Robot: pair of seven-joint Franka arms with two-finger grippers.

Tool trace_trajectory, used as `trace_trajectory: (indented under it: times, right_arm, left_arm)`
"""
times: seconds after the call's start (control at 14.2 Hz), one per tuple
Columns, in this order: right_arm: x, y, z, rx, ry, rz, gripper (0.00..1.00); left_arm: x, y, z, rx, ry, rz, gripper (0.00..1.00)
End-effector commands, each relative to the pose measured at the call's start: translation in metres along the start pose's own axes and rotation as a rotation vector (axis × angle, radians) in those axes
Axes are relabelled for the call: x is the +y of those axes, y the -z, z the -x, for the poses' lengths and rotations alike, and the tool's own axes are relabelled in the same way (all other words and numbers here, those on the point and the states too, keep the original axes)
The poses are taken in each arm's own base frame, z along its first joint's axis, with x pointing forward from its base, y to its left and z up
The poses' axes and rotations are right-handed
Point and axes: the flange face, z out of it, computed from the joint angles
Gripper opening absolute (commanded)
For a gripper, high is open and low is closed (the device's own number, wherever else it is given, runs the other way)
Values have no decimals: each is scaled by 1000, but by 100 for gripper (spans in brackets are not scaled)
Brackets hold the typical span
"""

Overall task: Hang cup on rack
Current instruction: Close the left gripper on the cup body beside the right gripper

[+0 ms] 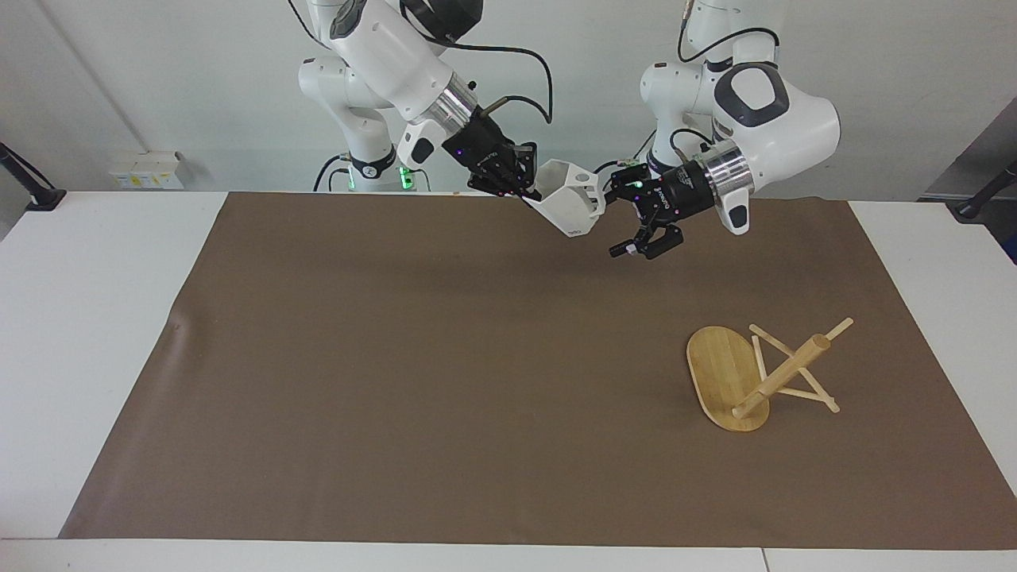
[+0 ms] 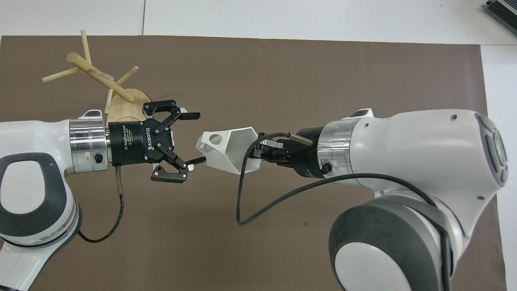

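The white faceted cup (image 1: pixel 574 205) is in the air over the middle of the mat. My right gripper (image 1: pixel 528 191) is shut on its rim; in the overhead view (image 2: pixel 254 151) it holds the cup (image 2: pixel 226 148) on its side. The handle with the round hole points at my left gripper (image 1: pixel 620 222). The left gripper (image 2: pixel 197 138) is open, its fingertips level with the cup's handle end, and I cannot tell if they touch. The bamboo rack (image 1: pixel 739 377) lies tipped over on the mat toward the left arm's end, its base (image 2: pixel 127 103) tilted up and its pole (image 2: pixel 101 79) slanting.
A brown mat (image 1: pixel 413 381) covers most of the white table (image 1: pixel 87 318). Black cables hang from both wrists, one looping under the right wrist (image 2: pixel 250 210). The rack's thin pegs (image 1: pixel 810 393) stick out low over the mat.
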Motion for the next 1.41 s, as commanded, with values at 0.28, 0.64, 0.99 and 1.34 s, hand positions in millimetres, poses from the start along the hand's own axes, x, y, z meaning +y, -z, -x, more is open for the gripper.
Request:
trace_trajectory:
  times: [0.28,0.64,0.99,1.34]
  right_arm:
    - [-9,-12,7,-11,-20,-32,0]
    - [-9,-12,7,-11,-26,-32,0]
    - [-9,-11,7,-10,-30,-33,0]
    - [-9,-11,7,-10,-30,-33,0]
  left_arm:
    - [-18,-11,-5,-8,25,-72,100]
    - [-26,-14,-9,15,-15,-120,100]
    - [-29,-14,-4,7,-52,-152,64]
    - [-30,-11,-4,26,-76,-150,0]
